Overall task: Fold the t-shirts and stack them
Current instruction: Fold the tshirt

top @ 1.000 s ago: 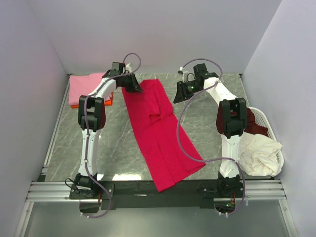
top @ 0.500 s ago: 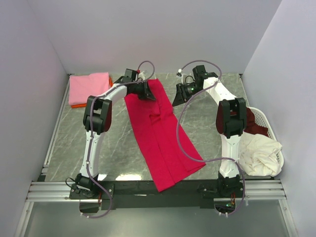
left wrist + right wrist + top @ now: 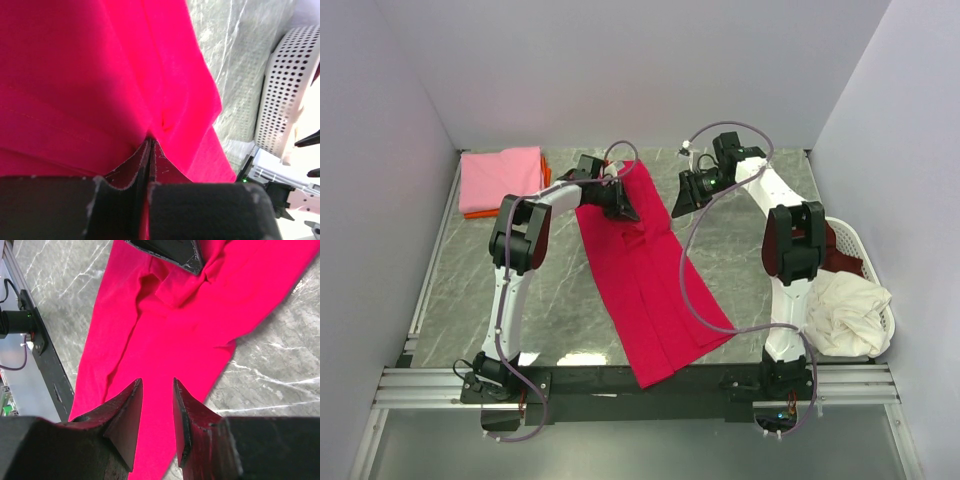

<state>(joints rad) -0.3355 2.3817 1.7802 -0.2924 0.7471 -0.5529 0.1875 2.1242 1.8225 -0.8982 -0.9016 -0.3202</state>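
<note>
The crimson t-shirt (image 3: 645, 280) lies stretched out down the middle of the table, folded narrow. My left gripper (image 3: 624, 208) rests on its upper part, and in the left wrist view (image 3: 150, 142) it is shut with a pinch of the crimson fabric (image 3: 100, 75) at the tips. My right gripper (image 3: 680, 198) hovers at the shirt's upper right edge. In the right wrist view (image 3: 156, 384) it is open and empty just above the crimson shirt (image 3: 165, 335). A folded pink t-shirt (image 3: 500, 178) lies on an orange one (image 3: 472, 212) at the back left.
A white plastic basket (image 3: 865, 258) stands at the right edge, holding a cream shirt (image 3: 845, 312) and a maroon one (image 3: 835, 250); it also shows in the left wrist view (image 3: 287, 90). The left arm's fingers (image 3: 170, 252) show in the right wrist view. The table is grey marble (image 3: 550, 290).
My left gripper has moved right from the shirt's upper left corner onto the shirt, carrying the fabric edge inward. My right gripper has barely moved.
</note>
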